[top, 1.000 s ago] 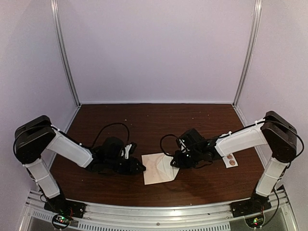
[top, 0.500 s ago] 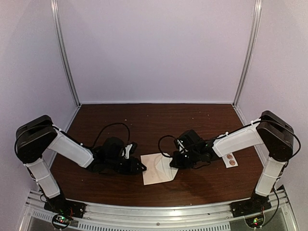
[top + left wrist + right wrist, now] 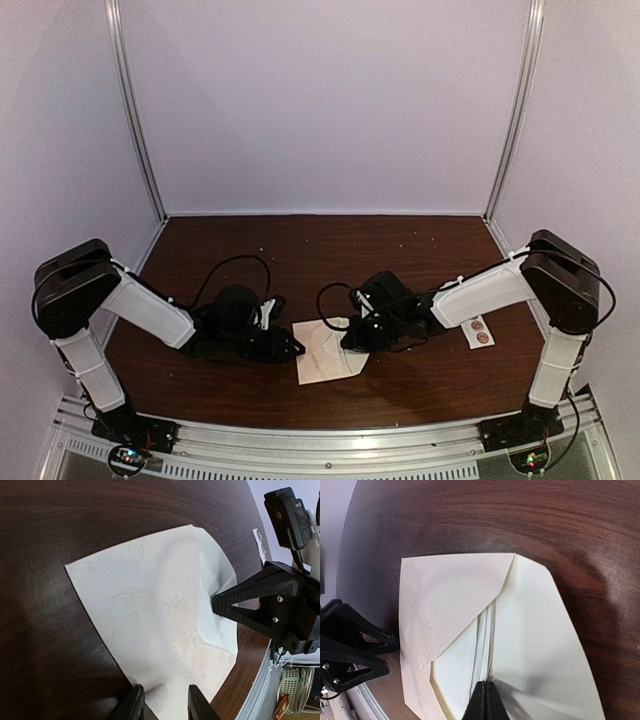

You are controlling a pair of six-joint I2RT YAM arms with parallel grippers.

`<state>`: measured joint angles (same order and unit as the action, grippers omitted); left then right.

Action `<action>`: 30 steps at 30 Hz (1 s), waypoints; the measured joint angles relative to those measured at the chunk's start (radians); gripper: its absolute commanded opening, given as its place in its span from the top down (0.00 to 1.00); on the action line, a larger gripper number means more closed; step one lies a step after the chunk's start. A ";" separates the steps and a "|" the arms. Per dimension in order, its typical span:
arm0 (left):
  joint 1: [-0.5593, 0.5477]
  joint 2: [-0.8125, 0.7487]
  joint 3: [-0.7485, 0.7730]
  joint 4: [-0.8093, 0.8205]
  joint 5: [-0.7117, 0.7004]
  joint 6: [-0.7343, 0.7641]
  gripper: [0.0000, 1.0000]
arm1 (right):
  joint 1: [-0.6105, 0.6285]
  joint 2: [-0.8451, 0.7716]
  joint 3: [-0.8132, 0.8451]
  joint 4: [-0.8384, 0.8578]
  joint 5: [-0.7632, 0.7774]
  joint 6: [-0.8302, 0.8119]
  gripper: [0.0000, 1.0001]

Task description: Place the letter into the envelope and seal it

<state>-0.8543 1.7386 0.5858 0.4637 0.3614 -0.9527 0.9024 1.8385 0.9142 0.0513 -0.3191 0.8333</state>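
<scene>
- Reaching in low from the left, my left pincer [image 3: 165, 707] has its fingers apart. They sit at the left edge of the envelope [image 3: 145, 610], with a bit of that edge between them. I cannot tell whether they press on the paper.
- Next comes the cream-tan envelope itself, lying flat on the dark wooden counter [image 3: 320, 250], toward the front edge and between my two pincers.
- One cream panel on its upper face ends in a slanted edge. Beyond that edge a whiter sheet shows, tucked inside. It looks to be the letter [image 3: 457, 675], and most of it is hidden by the envelope.
- Right of a long crease, a paler flap [image 3: 540, 630] lies open and flat on the counter.
- My right pincer [image 3: 485, 700] is fully together, its tip down on the paper at that crease. I cannot tell whether a layer of paper is nipped between the tips.
- Farther right, well apart from the envelope, a white strip [image 3: 480, 333] with two round stickers lies beside my right forearm.
</scene>
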 measured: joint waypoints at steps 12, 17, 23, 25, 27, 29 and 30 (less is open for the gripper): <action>0.000 -0.008 0.000 -0.008 -0.007 0.000 0.68 | 0.010 -0.010 0.003 -0.003 -0.002 0.002 0.82; 0.000 -0.061 0.000 -0.042 -0.024 0.001 0.67 | 0.010 -0.084 -0.002 -0.030 0.010 0.003 0.73; 0.000 -0.086 -0.005 -0.045 -0.025 0.000 0.66 | 0.012 -0.122 -0.004 -0.031 0.013 0.011 0.67; 0.000 -0.084 -0.014 -0.040 -0.023 -0.005 0.66 | 0.013 -0.117 -0.008 -0.028 0.011 0.015 0.66; 0.000 -0.077 -0.024 -0.027 -0.018 -0.012 0.66 | 0.014 -0.106 -0.009 -0.021 0.008 0.023 0.65; 0.000 -0.068 -0.032 -0.012 -0.012 -0.020 0.66 | 0.019 -0.088 -0.009 -0.012 0.004 0.031 0.65; 0.000 -0.063 -0.036 -0.003 -0.008 -0.024 0.66 | 0.021 -0.080 -0.009 -0.009 0.003 0.032 0.65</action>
<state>-0.8543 1.6752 0.5495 0.4606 0.3531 -0.9764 0.9234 1.7584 0.9051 0.0422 -0.3164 0.8658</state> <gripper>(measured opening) 0.337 0.348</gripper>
